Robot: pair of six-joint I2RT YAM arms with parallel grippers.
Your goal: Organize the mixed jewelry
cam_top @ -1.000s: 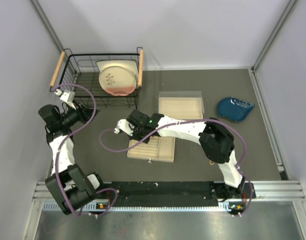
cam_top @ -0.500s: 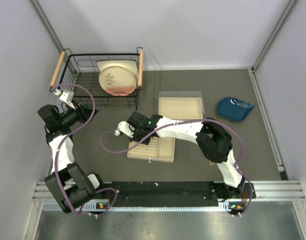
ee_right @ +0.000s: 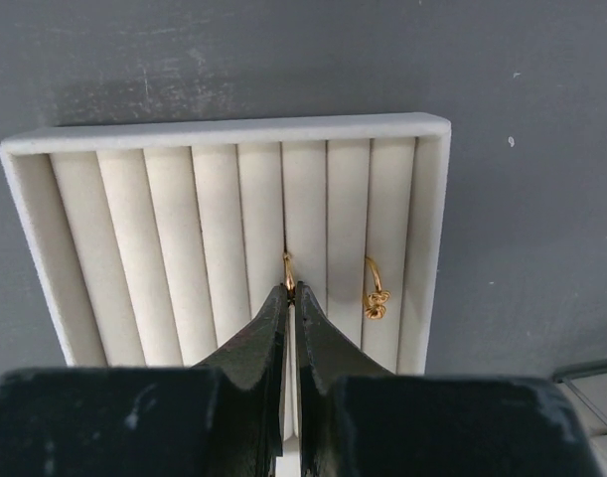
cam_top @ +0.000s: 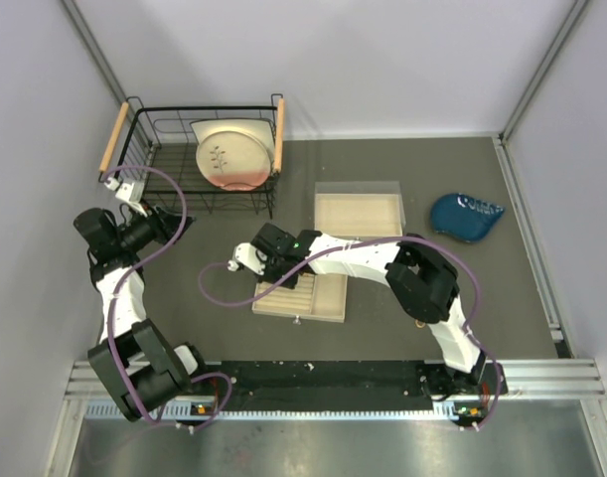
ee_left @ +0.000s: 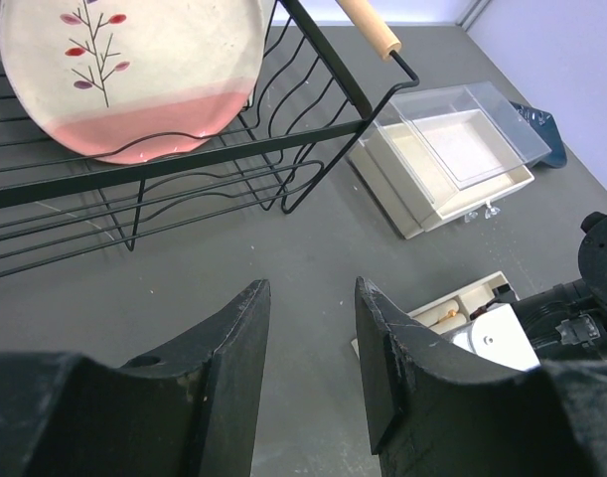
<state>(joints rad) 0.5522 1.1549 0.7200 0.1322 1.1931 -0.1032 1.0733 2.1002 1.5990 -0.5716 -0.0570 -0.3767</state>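
1. The right fingers (ee_right: 283, 298) are pressing shut and pinching a thin gold ring (ee_right: 288, 268) at their very tips
2. The ring is standing on edge in a groove near the middle of the ridged tray (ee_right: 422, 127), with its upper curve showing just past the fingertips
3. A knotted ring (ee_right: 375, 294) is sitting in a groove closer to the tray's right wall in the wrist view, apart from the held one and touching nothing but the padding
4. The tray is lying flat on the bench (cam_top: 184, 318), near the clear box (cam_top: 358, 189) behind it, and the right arm is reaching over it from the right side
5. The left fingers (ee_left: 261, 303) are standing partly apart with nothing between them, only bare bench showing through the gap
6. The left arm is holding them above the bench, just beside the wire rack (cam_top: 154, 129) at the far left and well apart from the tray
7. A pink and cream plate (cam_top: 233, 154) is leaning on edge inside the rack
8. A blue dish (cam_top: 466, 216) is lying at the far right of the bench, well apart from both arms' fingers
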